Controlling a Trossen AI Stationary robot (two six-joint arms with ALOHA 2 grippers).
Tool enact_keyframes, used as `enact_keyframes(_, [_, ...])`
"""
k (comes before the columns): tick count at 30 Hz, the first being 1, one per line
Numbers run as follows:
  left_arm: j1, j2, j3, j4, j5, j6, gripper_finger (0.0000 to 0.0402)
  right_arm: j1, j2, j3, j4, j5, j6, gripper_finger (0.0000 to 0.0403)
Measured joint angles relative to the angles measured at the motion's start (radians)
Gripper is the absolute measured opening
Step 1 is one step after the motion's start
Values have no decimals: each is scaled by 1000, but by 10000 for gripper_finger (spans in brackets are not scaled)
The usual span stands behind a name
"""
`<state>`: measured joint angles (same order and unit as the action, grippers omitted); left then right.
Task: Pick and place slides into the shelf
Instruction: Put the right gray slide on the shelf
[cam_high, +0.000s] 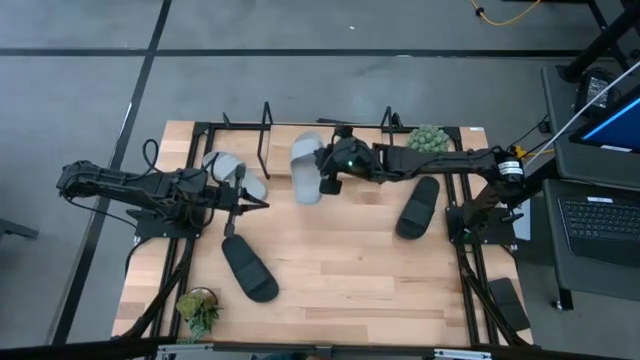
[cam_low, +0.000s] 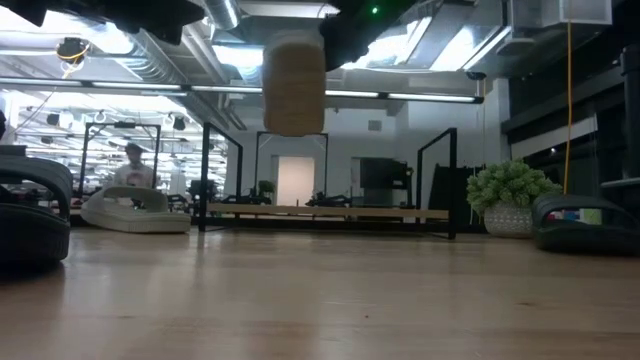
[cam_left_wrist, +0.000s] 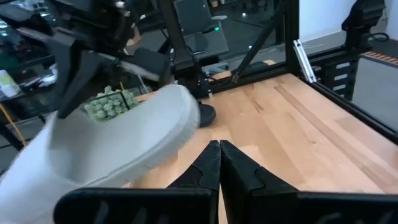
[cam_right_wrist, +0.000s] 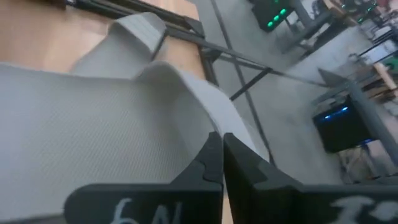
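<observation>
At the front edge of the table (cam_high: 330, 290) a small potted plant (cam_high: 198, 308) stands at the left corner, and just behind it a black slide (cam_high: 248, 268) lies flat on the wood at an angle. Farther in, the left gripper (cam_high: 250, 203) hovers over the left half of the table with its two fingers pressed together and nothing between them; the left wrist view shows the same closed pair (cam_left_wrist: 219, 165) over bare wood. Just beyond it a light grey slide (cam_high: 230, 170) rests on the table, near the left arm. Across the table, a second black slide (cam_high: 418, 207) lies on the right half, below the right arm. Near the middle, the right gripper (cam_high: 326, 178) is reached in from the right and clamped shut on the edge of the other light grey slide (cam_high: 307, 168), which it holds clear of the table; in the low view this held slide (cam_low: 293, 85) hangs in the air, well above the wood, and the right wrist view shows its pale body against the closed fingers (cam_right_wrist: 217, 155). Behind it, along the table's far edge, stands the shelf (cam_high: 265, 135), with no slide seen in it. A bushy green plant (cam_high: 428, 138) sits at the shelf's right end. In the room beyond the table, a person (cam_low: 130, 165) shows far off.
</observation>
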<state>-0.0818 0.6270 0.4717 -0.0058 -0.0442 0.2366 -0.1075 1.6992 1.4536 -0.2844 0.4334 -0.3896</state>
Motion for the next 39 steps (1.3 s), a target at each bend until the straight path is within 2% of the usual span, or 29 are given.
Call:
enact_keyframes(4, [0, -18, 0, -3, -2, -47, 0, -48, 21, 0, 71, -119, -33, 1])
enact_keyframes(7, [0, -39, 0, -14, -30, -65, 0, -75, 51, 0, 141, -156, -57, 1])
enact_keyframes(12, [0, -83, -1, -125, -255, -132, 0, -112, 116, 0, 233, -161, -63, 1])
enact_keyframes(14, [1, -91, -1, -171, -307, -148, 0, -125, 147, 0, 262, -158, -63, 1])
enact_keyframes(24, [0, -99, -1, -238, -313, -156, 0, -178, 281, 0, 453, -158, -61, 1])
enact_keyframes(39, [1, -99, -1, -257, -314, -156, 0, -194, 357, 0, 546, -172, -32, 1])
